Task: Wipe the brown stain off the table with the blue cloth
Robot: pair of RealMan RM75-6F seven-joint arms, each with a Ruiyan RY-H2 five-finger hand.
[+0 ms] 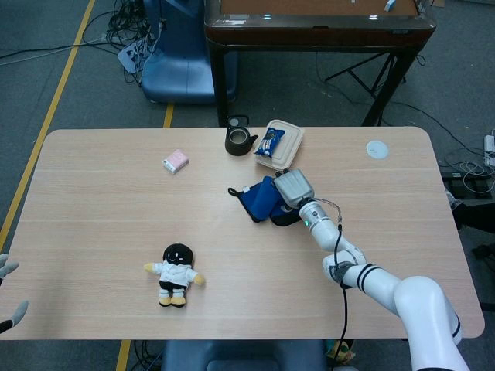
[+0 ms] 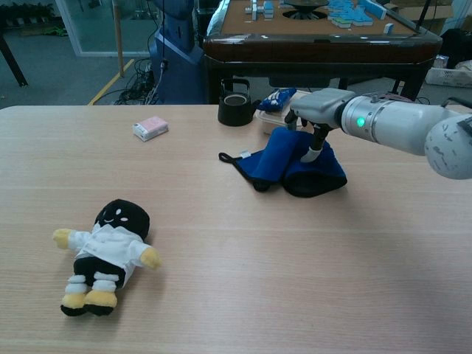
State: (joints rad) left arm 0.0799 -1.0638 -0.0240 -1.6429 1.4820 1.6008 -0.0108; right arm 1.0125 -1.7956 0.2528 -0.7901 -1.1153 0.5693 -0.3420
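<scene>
The blue cloth lies bunched on the wooden table, right of centre. My right hand is on top of its right part. Its fingers reach down into the folds but do not grip the cloth. No brown stain shows in either view; the cloth and hand hide the table beneath them. Only the fingertips of my left hand show, at the far left edge of the head view. They are spread apart with nothing in them.
A plush doll lies near the front left. At the back are a pink packet, a black teapot and a food box with a blue snack bag. A white disc sits back right. A dark table stands behind.
</scene>
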